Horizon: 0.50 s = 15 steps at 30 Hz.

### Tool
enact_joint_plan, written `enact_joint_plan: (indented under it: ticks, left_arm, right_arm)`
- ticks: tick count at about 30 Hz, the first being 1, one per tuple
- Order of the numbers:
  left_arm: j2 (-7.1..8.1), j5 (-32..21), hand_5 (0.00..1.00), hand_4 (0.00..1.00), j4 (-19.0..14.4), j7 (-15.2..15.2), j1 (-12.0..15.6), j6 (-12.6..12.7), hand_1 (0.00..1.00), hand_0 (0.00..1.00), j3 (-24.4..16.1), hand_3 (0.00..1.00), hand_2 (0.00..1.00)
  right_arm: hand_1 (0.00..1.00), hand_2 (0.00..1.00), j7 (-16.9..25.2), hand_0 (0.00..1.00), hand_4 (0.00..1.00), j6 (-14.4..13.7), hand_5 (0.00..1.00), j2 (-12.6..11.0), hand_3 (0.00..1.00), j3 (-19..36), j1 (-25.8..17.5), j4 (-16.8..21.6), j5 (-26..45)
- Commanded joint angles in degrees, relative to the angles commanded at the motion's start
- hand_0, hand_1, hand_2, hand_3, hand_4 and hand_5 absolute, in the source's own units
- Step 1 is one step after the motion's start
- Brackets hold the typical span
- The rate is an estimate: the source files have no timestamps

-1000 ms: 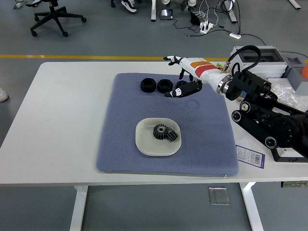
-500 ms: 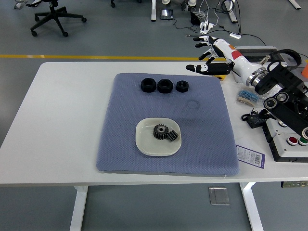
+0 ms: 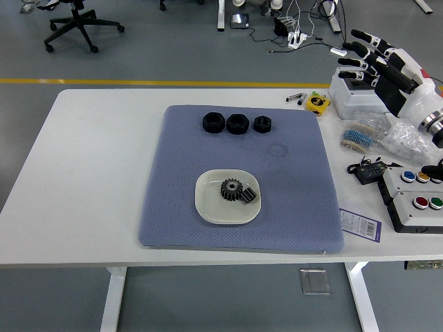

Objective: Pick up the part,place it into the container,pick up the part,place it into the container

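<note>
A white square dish sits on the blue-grey mat and holds a black toothed gear and a small black part. Three black round parts lie in a row at the mat's far edge: left, middle, and a smaller one on the right. My right hand is raised at the far right, well away from the mat, fingers spread and holding nothing. My left arm is not in view.
At the right of the table stand a white box, a yellow item, a plastic bag, a black cable piece and a button box. A label card lies near the mat's right corner.
My right hand has drawn back from the small black part on the mat, moving right and up to the table's far right. The three parts stay in their row.
</note>
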Motion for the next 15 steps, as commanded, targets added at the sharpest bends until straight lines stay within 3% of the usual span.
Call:
enact_joint_plan:
  ticks: [1,6,7,10,15]
  left_arm:
    - [0.02,0.47,0.694,0.526,0.00,0.13,0.06,-0.08,0.839,0.841,-0.07,0.600,0.879]
    - [0.04,0.81,0.694,0.526,0.00,0.21,0.45,-0.21,0.839,0.841,0.21,0.600,0.879]
    - [0.05,0.87,0.697,0.524,0.00,0.17,0.51,-0.25,0.839,0.839,0.22,0.599,0.879]
    - [0.17,1.25,0.697,0.524,0.00,0.07,0.64,-0.42,0.839,0.839,0.18,0.599,0.879]
    - [0.29,0.81,0.701,0.521,0.00,-0.56,0.83,-0.58,0.838,0.839,0.42,0.598,0.878]
  right_arm:
    - [0.683,0.786,-0.50,0.619,0.998,0.30,0.706,-0.43,0.855,0.98,-1.05,0.73,1.39]
    - [0.683,0.786,-1.47,0.619,0.998,1.55,0.706,-2.44,0.855,5.64,-7.51,5.43,6.71]
    - [0.664,0.765,-1.28,0.600,0.998,1.64,0.786,-2.79,0.839,6.61,-9.11,6.52,8.37]
    - [0.664,0.765,-0.19,0.600,0.998,1.56,0.786,-3.28,0.839,9.18,-13.37,9.08,11.46]
    - [0.662,0.760,0.58,0.589,0.998,1.24,0.837,-1.37,0.837,14.98,-20.50,12.61,9.03]
